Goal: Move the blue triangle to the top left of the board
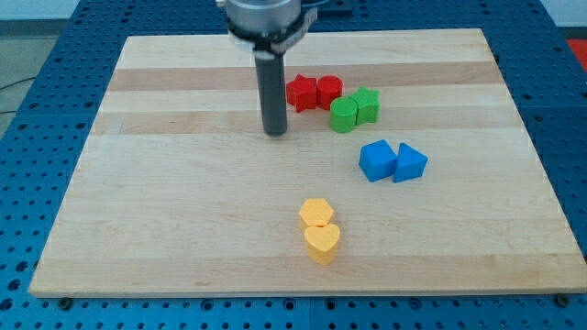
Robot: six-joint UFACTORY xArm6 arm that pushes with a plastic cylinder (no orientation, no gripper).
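Note:
The blue triangle (pixel 410 163) lies right of the board's middle, touching a blue cube-like block (pixel 377 159) on its left. My tip (pixel 275 131) rests on the board above the middle, well to the left of and slightly above both blue blocks. It touches no block. The red blocks are just to its upper right.
A red star-like block (pixel 300 93) and a red block (pixel 328 91) sit side by side near the top centre. Two green blocks (pixel 344 115) (pixel 366 104) lie right of them. A yellow hexagon-like block (pixel 316 214) and a yellow heart (pixel 322 242) lie at lower centre. The wooden board (pixel 165 220) sits on a blue perforated table.

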